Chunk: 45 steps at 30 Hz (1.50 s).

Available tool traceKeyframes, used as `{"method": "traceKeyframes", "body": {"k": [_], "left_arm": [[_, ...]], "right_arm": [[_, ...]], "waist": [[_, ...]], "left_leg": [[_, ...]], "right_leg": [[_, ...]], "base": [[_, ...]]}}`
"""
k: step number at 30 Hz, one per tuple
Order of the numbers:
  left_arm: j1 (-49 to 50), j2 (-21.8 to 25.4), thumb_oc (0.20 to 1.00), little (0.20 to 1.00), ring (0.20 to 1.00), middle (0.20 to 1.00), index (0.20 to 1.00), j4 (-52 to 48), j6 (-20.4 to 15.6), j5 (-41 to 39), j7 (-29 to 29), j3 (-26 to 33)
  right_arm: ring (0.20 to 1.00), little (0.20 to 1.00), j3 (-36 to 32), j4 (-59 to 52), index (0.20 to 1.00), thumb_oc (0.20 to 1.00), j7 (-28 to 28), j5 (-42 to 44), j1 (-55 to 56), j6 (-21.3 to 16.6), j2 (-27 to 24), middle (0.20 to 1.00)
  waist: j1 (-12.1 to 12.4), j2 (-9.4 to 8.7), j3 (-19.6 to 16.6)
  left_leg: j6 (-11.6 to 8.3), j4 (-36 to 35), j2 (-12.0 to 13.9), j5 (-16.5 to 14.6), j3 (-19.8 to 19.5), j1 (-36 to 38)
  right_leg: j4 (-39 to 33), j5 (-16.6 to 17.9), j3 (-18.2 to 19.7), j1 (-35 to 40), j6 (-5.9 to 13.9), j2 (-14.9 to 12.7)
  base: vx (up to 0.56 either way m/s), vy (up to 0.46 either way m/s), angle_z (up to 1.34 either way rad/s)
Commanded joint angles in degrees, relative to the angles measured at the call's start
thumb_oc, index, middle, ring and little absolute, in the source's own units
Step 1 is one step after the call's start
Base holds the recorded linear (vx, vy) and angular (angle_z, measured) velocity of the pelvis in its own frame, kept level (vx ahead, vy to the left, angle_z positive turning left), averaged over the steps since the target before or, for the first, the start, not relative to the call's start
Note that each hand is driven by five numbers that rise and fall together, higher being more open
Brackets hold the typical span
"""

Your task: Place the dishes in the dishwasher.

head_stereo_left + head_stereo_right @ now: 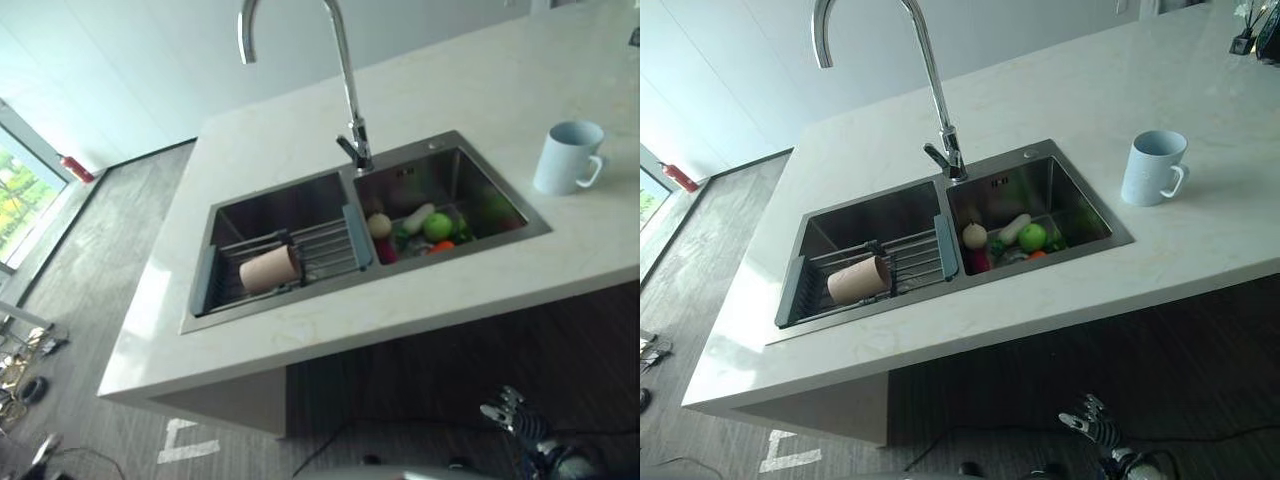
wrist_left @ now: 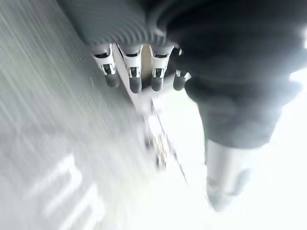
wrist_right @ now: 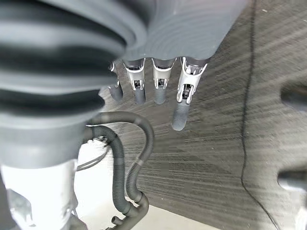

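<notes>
Nearest the camera, the right hand (image 1: 1092, 418) hangs low over the dark, shaded floor, below the counter edge; in its wrist view the fingers (image 3: 158, 84) point straight down over the grey wood-grain floor (image 3: 268, 110), relaxed and holding nothing. The left hand (image 2: 139, 72) shows in its own wrist view, fingers likewise extended and empty above the floor.

Above, the cream marble-look stone countertop (image 1: 300, 330) carries a stainless steel double-basin sink (image 1: 520, 238). In the left basin, a grey-framed wire drying rack (image 1: 325, 248) spans the bowl, and a tan cylindrical cup (image 1: 269, 269) lies on its side on the rack. The right basin holds a pile of produce: a green apple (image 1: 437, 226), a pale round onion-like item (image 1: 379, 224), a pale elongated vegetable (image 1: 417, 217), plus red and orange pieces.

To the right of the sink, well apart from it, a light blue ceramic mug (image 1: 568, 157) stands upright on the counter, handle facing right. Behind the divider between the 2 basins rises a tall chrome gooseneck faucet (image 1: 347, 70).
</notes>
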Motion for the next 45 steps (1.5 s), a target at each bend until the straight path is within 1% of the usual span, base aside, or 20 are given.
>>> {"method": "traceKeyframes", "body": {"k": [1,3,5,8,10,11,12,14,16,17,18,19,22,24,27,31,35,37,41,45], "left_arm": [[0.15,9.01,1.000,1.000,1.000,1.000,1.000,-7.51,-10.91,7.66,7.45,2.78],[0.11,13.21,1.000,1.000,1.000,1.000,1.000,-11.67,-14.84,9.71,8.68,5.44],[-1.58,16.29,1.000,1.000,1.000,1.000,1.000,-19.22,-16.51,13.76,10.61,5.79],[-5.60,19.13,1.000,1.000,1.000,1.000,1.000,-28.85,-15.29,16.63,11.75,3.38],[-9.11,19.37,1.000,1.000,1.000,1.000,1.000,-37.35,-13.49,17.47,8.80,-0.14],[-12.82,17.68,1.000,1.000,1.000,1.000,1.000,-47.67,-10.46,20.38,7.03,-5.65],[-14.54,15.89,1.000,1.000,1.000,1.000,1.000,-51.58,-11.44,20.98,4.87,-8.98],[-15.67,14.38,1.000,1.000,1.000,1.000,1.000,-54.53,-12.01,21.67,2.78,-11.18],[-18.84,9.92,1.000,1.000,1.000,1.000,1.000,-62.01,-15.05,21.66,-3.62,-17.98],[-20.54,7.61,1.000,1.000,1.000,1.000,1.000,-65.41,-13.24,23.75,-5.47,-22.45],[-20.73,7.39,1.000,1.000,1.000,1.000,1.000,-65.57,-13.03,23.97,-6.05,-22.91],[-21.79,6.44,1.000,1.000,1.000,1.000,1.000,-67.29,-10.71,25.73,-6.71,-25.06],[-25.06,5.56,1.000,1.000,1.000,1.000,1.000,-67.79,-7.56,27.71,-8.10,-29.62],[-27.98,5.71,1.000,1.000,1.000,1.000,1.000,-65.96,-6.44,28.31,-8.73,-33.51],[-30.81,6.31,1.000,1.000,1.000,1.000,1.000,-63.91,-5.44,29.10,-8.56,-36.81],[-31.90,6.24,1.000,1.000,1.000,1.000,1.000,-61.81,-4.81,30.36,-10.74,-38.95],[-34.77,7.68,1.000,1.000,1.000,1.000,1.000,-58.29,-1.87,34.94,-13.17,-43.08],[-35.02,8.38,1.000,1.000,1.000,1.000,1.000,-57.29,-1.67,37.75,-13.34,-43.98],[-34.24,8.79,1.000,1.000,1.000,1.000,1.000,-57.02,-1.37,35.80,-16.65,-44.21],[-32.93,9.36,1.000,1.000,1.000,1.000,1.000,-58.49,-0.15,37.98,-17.97,-43.25]], "right_arm": [[1.000,1.000,1.58,-3.04,1.000,1.000,-1.85,3.34,-4.37,-0.39,3.85,1.000],[1.000,1.000,2.30,-3.42,1.000,1.000,-2.57,4.00,-3.72,-0.51,3.84,1.000],[1.000,1.000,2.41,-4.53,1.000,1.000,-3.10,4.12,-2.68,-0.34,3.97,1.000],[1.000,1.000,2.59,-5.87,1.000,1.000,-3.66,3.97,-1.65,-0.12,4.49,1.000],[1.000,1.000,2.60,-6.97,1.000,1.000,-3.95,3.58,-0.92,0.32,5.10,1.000],[1.000,1.000,2.50,-7.84,1.000,1.000,-3.75,2.89,-0.04,0.55,5.82,1.000],[1.000,1.000,2.27,-7.96,1.000,1.000,-3.44,2.19,0.51,0.38,6.35,1.000],[1.000,1.000,2.00,-7.97,1.000,1.000,-3.14,1.66,0.94,0.37,6.68,1.000],[1.000,1.000,1.10,-7.26,1.000,1.000,-1.63,0.39,2.04,-0.28,7.19,1.000],[1.000,1.000,0.58,-6.77,1.000,1.000,-0.52,-0.83,2.65,-0.90,7.44,1.000],[1.000,1.000,0.48,-6.73,1.000,1.000,-0.40,-0.94,2.73,-0.94,7.44,1.000],[1.000,1.000,0.35,-6.93,1.000,1.000,0.02,-1.24,2.94,-1.16,7.34,1.000],[1.000,1.000,0.40,-8.32,1.000,1.000,0.27,-1.25,2.69,-1.12,6.75,1.000],[1.000,1.000,0.39,-9.77,1.000,1.000,0.55,-1.12,2.25,-0.78,5.90,1.000],[1.000,1.000,0.30,-11.55,1.000,1.000,0.62,-0.36,1.19,-0.12,4.77,1.000],[1.000,1.000,0.16,-12.91,1.000,1.000,0.57,-0.72,0.75,0.11,4.16,1.000],[1.000,1.000,-0.24,-14.55,1.000,1.000,1.65,-0.63,-0.46,0.33,2.78,1.000],[1.000,1.000,-0.34,-15.29,1.000,1.000,2.15,-0.64,-0.53,0.77,2.43,1.000],[1.000,1.000,-0.27,-16.05,1.000,1.000,2.21,-0.69,-0.30,1.12,2.31,1.000],[1.000,1.000,-0.74,-16.63,1.000,1.000,2.50,-0.33,-0.31,1.49,2.13,1.000]], "waist": [[1.06,-4.55,3.02],[1.28,-4.69,2.83],[1.31,-4.84,2.44],[1.15,-5.23,1.96],[0.75,-5.77,1.85],[0.13,-6.32,1.71],[-0.24,-6.57,1.74],[-0.54,-6.75,1.76],[-1.73,-7.26,2.25],[-2.66,-7.56,2.73],[-2.71,-7.59,2.79],[-3.19,-7.74,3.19],[-4.09,-8.01,4.47],[-4.81,-8.21,5.80],[-5.37,-8.45,7.85],[-5.72,-8.47,9.52],[-6.08,-8.54,11.93],[-6.05,-8.60,12.56],[-5.76,-8.62,12.98],[-5.27,-8.38,13.47]], "left_leg": [[-0.98,0.41,-0.56,-5.80,-0.38,1.38],[-0.93,0.39,-0.46,-5.94,-0.35,1.47],[-1.03,0.29,-0.43,-6.12,-0.42,1.55],[-1.22,0.29,-0.41,-6.34,-0.41,1.65],[-1.17,0.29,-0.44,-5.43,0.40,1.27],[-1.19,0.29,-0.41,-5.70,0.58,1.57],[-1.19,0.29,-0.38,-5.79,0.80,1.77],[-1.16,0.29,-0.35,-5.88,1.02,1.96],[-0.99,0.29,-0.29,-6.01,1.66,2.27],[-0.88,0.29,-0.26,-5.99,2.16,2.39],[-0.85,0.29,-0.25,-6.00,2.23,2.40],[-0.75,0.29,-0.21,-5.87,2.43,2.25],[-0.50,0.29,-0.13,-5.46,2.79,1.10],[-0.35,0.29,-0.17,-5.02,3.02,-0.18],[-0.20,0.56,-0.14,-4.50,3.00,-1.83],[-0.24,0.94,-0.07,-3.96,3.18,-3.07],[-0.35,1.83,0.02,-3.19,3.46,-5.41],[-0.43,2.21,-0.04,-3.11,3.20,-5.97],[-0.38,2.88,-0.23,-3.15,3.02,-6.53],[-0.25,3.39,-0.49,-3.15,2.49,-7.11]], "right_leg": [[0.47,-3.36,1.39,0.31,4.77,-3.68],[0.43,-3.35,1.47,0.43,4.86,-3.57],[0.38,-3.41,1.59,0.50,4.99,-3.44],[0.34,-3.44,1.91,0.57,5.21,-3.29],[0.24,-2.53,1.59,0.12,4.98,-3.24],[0.23,-2.60,2.09,0.10,4.98,-3.05],[0.24,-2.56,2.48,0.10,5.00,-2.91],[0.26,-2.53,2.84,0.09,5.05,-2.83],[0.36,-2.23,3.94,-0.21,5.19,-2.57],[0.44,-1.89,4.70,-0.53,5.32,-2.47],[0.45,-1.85,4.79,-0.57,5.34,-2.46],[0.59,-1.67,5.25,-0.99,5.38,-2.46],[0.94,-1.19,6.44,-2.74,5.39,-2.42],[1.35,-0.79,7.51,-4.57,5.41,-2.23],[1.93,-0.45,8.66,-6.64,5.30,-2.02],[2.36,-0.20,9.23,-8.02,5.19,-1.85],[3.16,0.25,9.42,-10.33,5.10,-1.79],[3.31,0.21,9.26,-10.59,5.07,-1.78],[3.55,0.26,8.78,-10.75,5.10,-2.00],[3.97,0.14,8.35,-10.93,5.09,-2.20]], "base": [[0.04,-0.072,0.01],[0.04,-0.058,0.03],[0.04,-0.038,0.04],[0.04,-0.035,0.10],[0.00,-0.038,-0.01],[0.02,-0.038,-0.10],[0.07,-0.022,-0.12],[0.04,0.006,-0.14],[0.07,0.043,-0.07],[0.06,0.053,-0.04],[0.05,0.061,-0.08],[0.01,0.054,-0.12],[-0.04,0.069,-0.14],[-0.11,0.068,-0.05],[-0.13,0.048,-0.04],[-0.07,0.048,-0.01],[-0.10,0.070,-0.04],[-0.05,0.034,-0.05],[0.00,0.000,0.00],[0.01,0.006,0.04]]}}
